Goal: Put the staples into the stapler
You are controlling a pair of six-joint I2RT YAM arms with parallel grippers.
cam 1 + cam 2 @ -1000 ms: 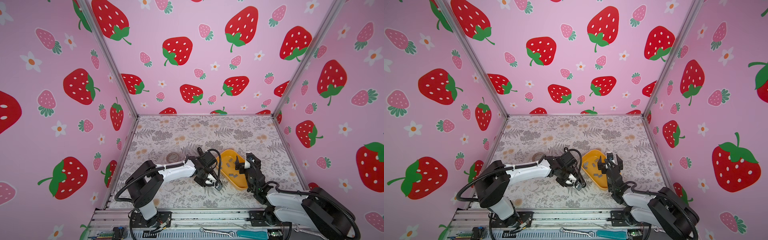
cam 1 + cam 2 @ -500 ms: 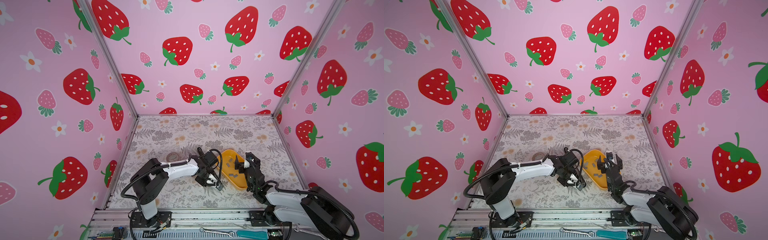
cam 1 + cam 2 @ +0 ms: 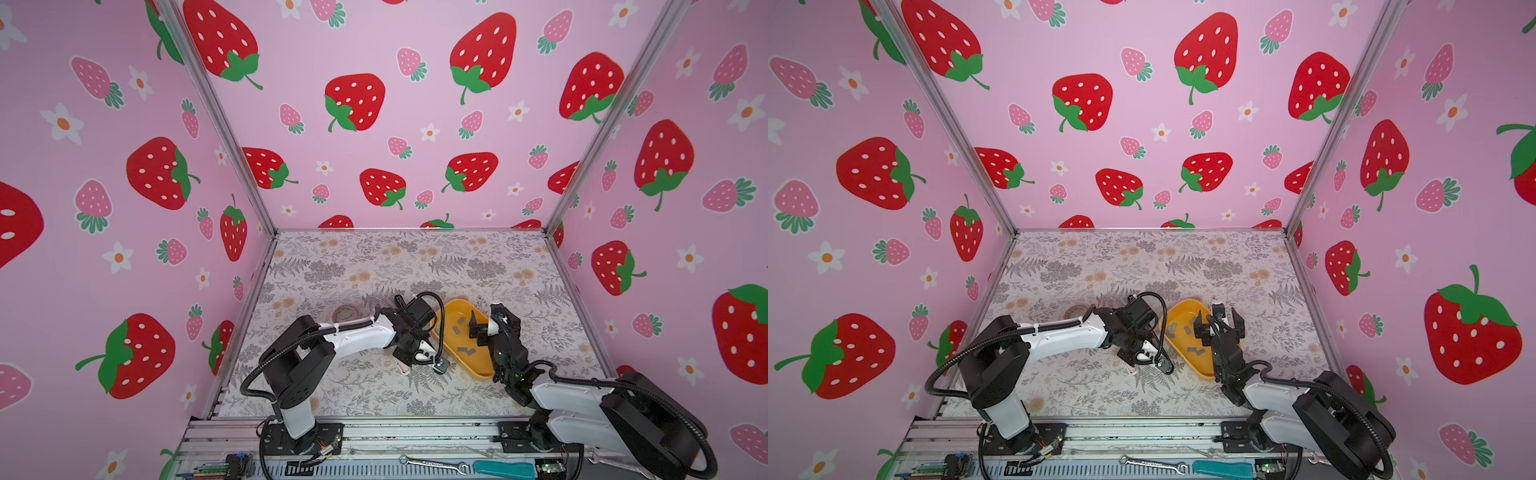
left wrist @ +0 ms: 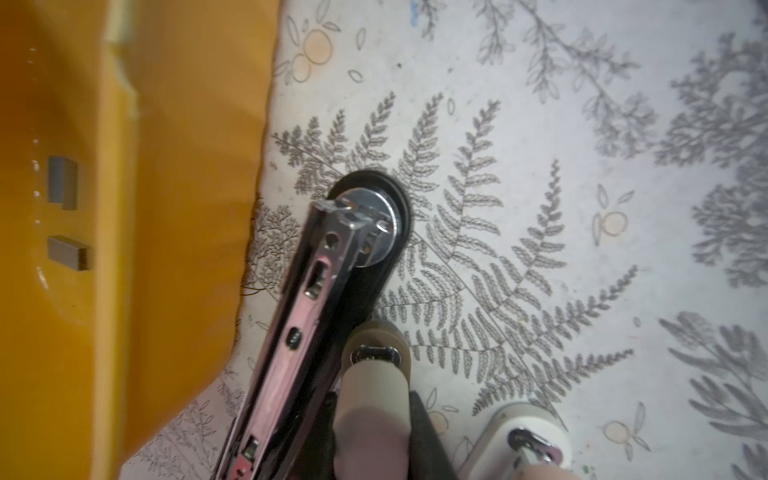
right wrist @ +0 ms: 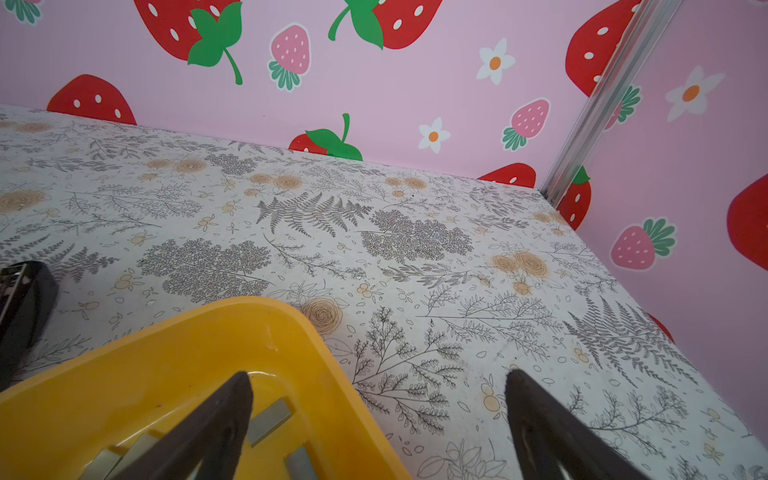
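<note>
Staples (image 4: 68, 252) scattered loose in the yellow tray (image 3: 453, 309) at lower centre in both top views, stapler (image 4: 307, 291) laid open just left of it, a separate pale piece beside it between the left gripper's fingers, right gripper (image 5: 379, 376) spread wide and empty at the tray's right edge

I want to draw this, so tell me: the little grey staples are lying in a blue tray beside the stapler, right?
Not quite. The tray is yellow, not blue; both top views show it. The rest is right: the little grey staples lie in it, beside the stapler.
</note>
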